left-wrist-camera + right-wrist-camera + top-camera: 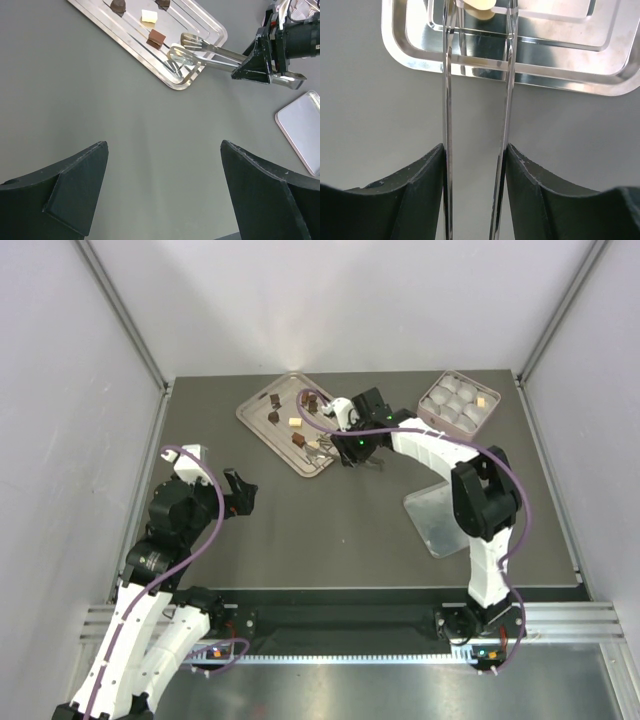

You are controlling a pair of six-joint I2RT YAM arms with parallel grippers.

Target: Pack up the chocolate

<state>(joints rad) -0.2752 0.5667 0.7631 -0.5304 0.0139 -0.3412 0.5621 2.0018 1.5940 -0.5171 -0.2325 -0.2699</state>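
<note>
Right jaws clamp metal tongs (pixel 448 150) over the tray (pixel 400 55); left jaws gape empty.

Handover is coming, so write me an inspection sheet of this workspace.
Surface: dark grey table.
Job's things: chocolate, dark and cream pieces, on the tray; one cream piece in a cup of the pink box.
Clutter: flat metal plate beside the right arm.
Grippers: left gripper, jaws open and empty, over bare table; right gripper, jaws shut on tongs, whose tips are over the tray's corner.
Cables: a purple cable runs along each arm.
Surroundings: white walls, metal frame.
</note>
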